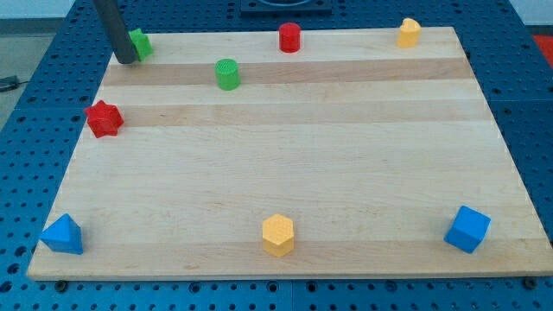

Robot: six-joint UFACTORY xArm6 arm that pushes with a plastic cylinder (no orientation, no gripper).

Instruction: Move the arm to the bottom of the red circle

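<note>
The red circle [289,37] is a short red cylinder standing near the top edge of the wooden board [346,173], about midway across. My tip [126,60] is at the board's top left corner, far to the left of the red circle. It stands just left of a green block [140,42] whose shape is partly hidden by the rod.
A green cylinder [227,74] stands between my tip and the red circle. A red star [104,118] lies at the left edge. A yellow block [409,33] is at the top right. A blue triangle [62,234], yellow hexagon [278,235] and blue cube [467,229] line the bottom.
</note>
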